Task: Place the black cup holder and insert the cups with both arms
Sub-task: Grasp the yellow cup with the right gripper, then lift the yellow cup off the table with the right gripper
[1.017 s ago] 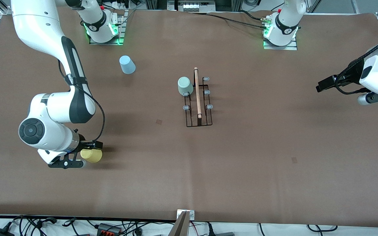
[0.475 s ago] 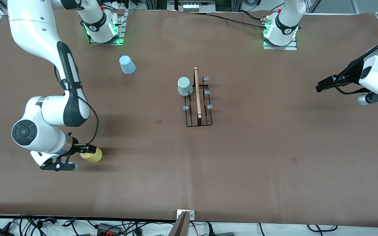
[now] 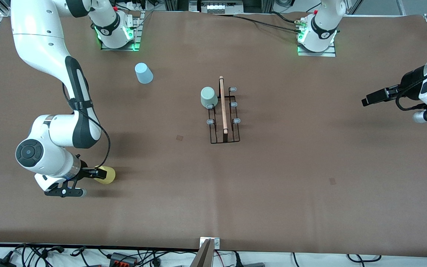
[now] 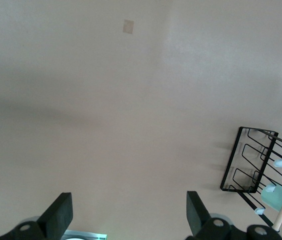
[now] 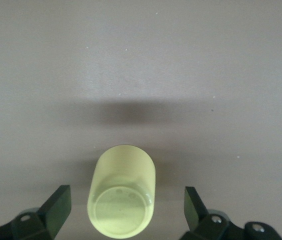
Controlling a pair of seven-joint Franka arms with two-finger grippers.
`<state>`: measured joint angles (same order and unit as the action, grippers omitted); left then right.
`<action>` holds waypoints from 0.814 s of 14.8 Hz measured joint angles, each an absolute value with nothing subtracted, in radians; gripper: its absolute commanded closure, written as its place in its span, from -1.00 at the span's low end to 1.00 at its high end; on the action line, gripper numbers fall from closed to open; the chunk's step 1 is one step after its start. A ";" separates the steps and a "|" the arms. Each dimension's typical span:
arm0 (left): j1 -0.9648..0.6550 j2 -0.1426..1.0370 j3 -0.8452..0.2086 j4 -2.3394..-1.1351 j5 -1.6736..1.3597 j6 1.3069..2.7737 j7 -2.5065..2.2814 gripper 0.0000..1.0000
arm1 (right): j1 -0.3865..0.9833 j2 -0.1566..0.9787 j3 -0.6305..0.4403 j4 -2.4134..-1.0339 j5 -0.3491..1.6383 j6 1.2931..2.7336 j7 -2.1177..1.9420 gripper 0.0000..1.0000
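Overhead front cam, two wrist cams

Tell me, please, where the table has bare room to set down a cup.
Bare: the wide strip nearer the camera than the black cup holder, and the stretch between it and the open left gripper. Crowded: around the yellow cup, under the open right gripper.

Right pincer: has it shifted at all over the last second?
Yes. The right pincer has slid toward the right arm's end of the table, away from the black cup holder, and now hangs open above the yellow cup.
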<state>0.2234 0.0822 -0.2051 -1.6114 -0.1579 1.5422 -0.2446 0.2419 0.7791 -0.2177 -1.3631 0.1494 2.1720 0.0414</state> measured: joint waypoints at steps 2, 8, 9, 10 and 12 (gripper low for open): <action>0.222 0.082 -0.211 -1.611 -0.158 1.542 -0.245 -1.00 | 0.241 0.782 -0.218 -1.363 0.182 2.172 0.041 -1.00; 0.219 0.082 -0.215 -1.611 -0.126 1.545 -0.244 -1.00 | 0.241 0.803 -0.218 -1.363 0.189 2.173 0.010 -1.00; 0.216 0.082 -0.221 -1.611 -0.103 1.547 -0.244 -1.00 | 0.241 0.804 -0.218 -1.363 0.189 2.173 0.005 -1.00; 0.212 0.082 -0.227 -1.610 -0.088 1.549 -0.244 -1.00 | 0.241 0.804 -0.218 -1.363 0.190 2.173 0.003 -1.00; 0.206 0.082 -0.233 -1.610 -0.078 1.551 -0.244 -1.00 | 0.241 0.804 -0.218 -1.363 0.190 2.173 0.000 -1.00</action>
<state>0.2063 0.0822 -0.2330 -1.6098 -0.0780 1.5514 -0.2438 0.2407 0.8039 -0.2176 -1.3630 0.1903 2.1728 -0.0005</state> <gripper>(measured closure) 0.000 0.000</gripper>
